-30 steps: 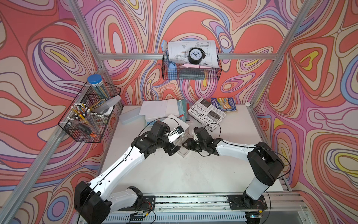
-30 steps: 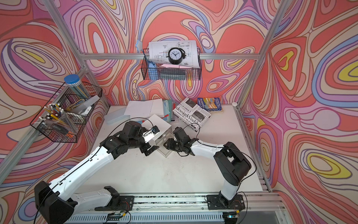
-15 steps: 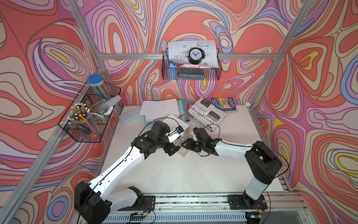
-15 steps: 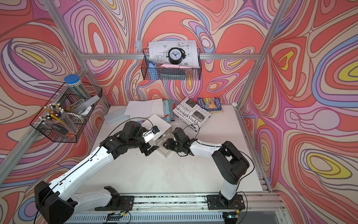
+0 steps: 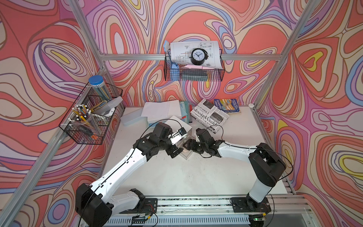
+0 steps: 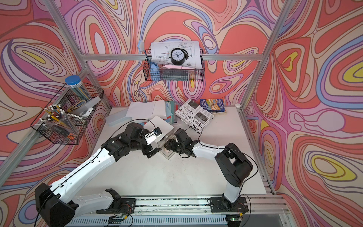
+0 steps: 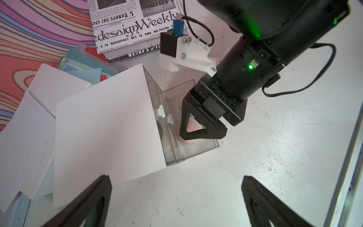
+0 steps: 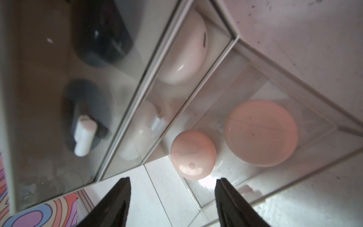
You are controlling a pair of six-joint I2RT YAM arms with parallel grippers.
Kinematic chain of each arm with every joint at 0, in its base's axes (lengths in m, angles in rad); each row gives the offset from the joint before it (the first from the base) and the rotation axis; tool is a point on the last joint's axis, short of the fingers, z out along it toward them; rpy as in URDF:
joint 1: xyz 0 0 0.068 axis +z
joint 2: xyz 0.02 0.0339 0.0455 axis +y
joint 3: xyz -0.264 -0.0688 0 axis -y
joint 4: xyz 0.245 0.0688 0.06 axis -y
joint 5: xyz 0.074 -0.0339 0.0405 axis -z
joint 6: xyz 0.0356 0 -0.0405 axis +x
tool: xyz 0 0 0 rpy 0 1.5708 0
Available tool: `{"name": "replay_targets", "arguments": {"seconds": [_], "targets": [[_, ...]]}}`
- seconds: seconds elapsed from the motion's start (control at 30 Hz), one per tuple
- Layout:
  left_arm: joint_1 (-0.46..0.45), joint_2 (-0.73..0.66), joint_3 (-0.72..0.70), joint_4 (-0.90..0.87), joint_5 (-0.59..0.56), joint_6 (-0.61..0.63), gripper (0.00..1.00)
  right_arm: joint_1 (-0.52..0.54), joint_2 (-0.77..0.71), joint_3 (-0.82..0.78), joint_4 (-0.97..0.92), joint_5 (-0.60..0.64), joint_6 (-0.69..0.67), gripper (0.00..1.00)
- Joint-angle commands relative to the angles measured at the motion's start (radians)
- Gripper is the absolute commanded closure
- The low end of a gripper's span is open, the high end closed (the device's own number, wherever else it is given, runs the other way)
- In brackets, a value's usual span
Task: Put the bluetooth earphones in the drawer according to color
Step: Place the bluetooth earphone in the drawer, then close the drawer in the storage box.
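**Right gripper** (image 8: 171,186): the jaws stand apart with nothing between them, and the tips hang at the front of the pulled-out drawer (image 7: 214,145).
- One pink earphone case (image 8: 193,155) lies in that drawer just ahead of your tips. A second pink case (image 8: 261,133) lies just beside it.
- Through the shut clear fronts you can make out black cases (image 8: 102,33) in one drawer and white cases (image 8: 184,51) in the next.

**Left gripper** (image 7: 175,176): it is wide and empty over bare table, beside the drawer unit (image 5: 177,120). In both top views it is close to your right gripper.

**In the way:**
- Loose white sheets (image 5: 161,111) and coloured folders (image 7: 86,61) crowd behind the unit.
- A newspaper (image 5: 209,116) and a book (image 5: 226,105) lie at the back right.
- A clear plastic box (image 5: 133,118) lies at the back left.
- A wire basket of pens (image 5: 88,118) hangs on the left wall. A second basket (image 5: 193,78) with a clock (image 5: 198,56) hangs on the back wall above the table.

**Room:**
- The tabletop (image 5: 176,176) is bare from the drawer forward to the front rail (image 5: 196,199).
- The strip along the right edge is also bare.
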Motion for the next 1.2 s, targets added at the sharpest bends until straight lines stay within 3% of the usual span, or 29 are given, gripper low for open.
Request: {"name": "replay_targets", "arguments": {"seconds": [0.0,0.2,0.3,0.4,0.53,0.9,1.17], "targets": [[0.003,-0.004,-0.008,0.000,0.019,-0.012,0.02,0.006,0.013,0.018,-0.019,0.011,-0.011,0.26],[0.001,-0.011,-0.011,-0.004,0.013,-0.007,0.01,0.006,-0.055,-0.013,-0.024,0.059,-0.026,0.28],[0.001,-0.012,-0.017,-0.001,0.003,-0.006,0.01,0.006,-0.117,-0.038,-0.058,0.122,-0.041,0.37],[-0.006,-0.007,-0.015,-0.003,-0.002,-0.003,0.02,0.006,-0.168,-0.052,-0.087,0.163,-0.061,0.60],[-0.038,-0.009,-0.036,0.018,-0.008,0.000,0.01,0.005,-0.208,-0.073,-0.126,0.191,-0.055,1.00],[-0.093,0.035,-0.032,0.019,0.035,0.007,0.01,-0.003,-0.185,-0.221,-0.060,0.107,0.151,1.00],[-0.105,0.044,-0.006,-0.006,0.041,0.000,0.01,-0.003,-0.126,-0.197,-0.030,0.113,0.148,1.00]]}}
